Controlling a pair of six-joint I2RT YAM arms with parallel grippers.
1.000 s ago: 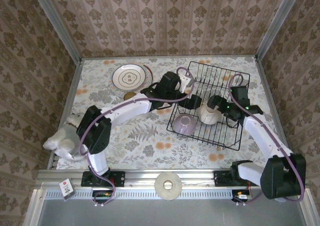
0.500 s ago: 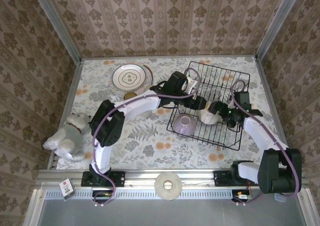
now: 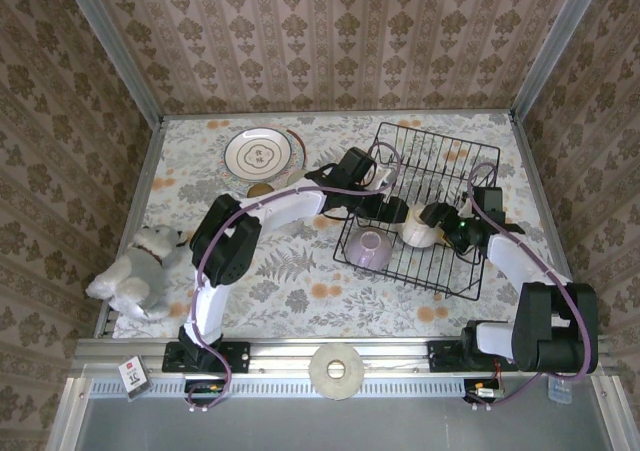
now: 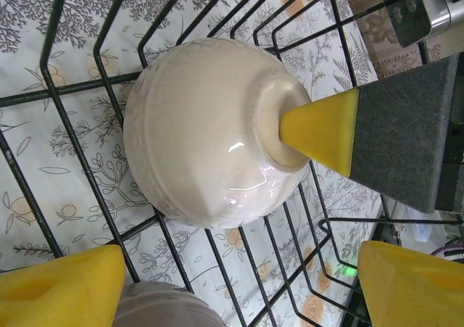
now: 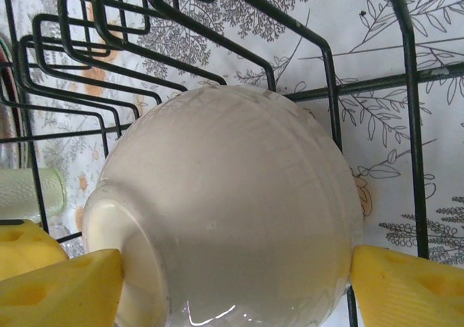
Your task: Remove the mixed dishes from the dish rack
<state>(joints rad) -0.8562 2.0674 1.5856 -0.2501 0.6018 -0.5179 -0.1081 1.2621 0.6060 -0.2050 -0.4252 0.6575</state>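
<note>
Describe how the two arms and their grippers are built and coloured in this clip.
Both arms have white link shells with black joint housings and black bases; a purple cable loops along each. The left gripper and right gripper are black. In the wrist views the fingers are dark grey blocks tipped with yellow wedge-shaped foam pads. A green light glows on the right wrist.
</note>
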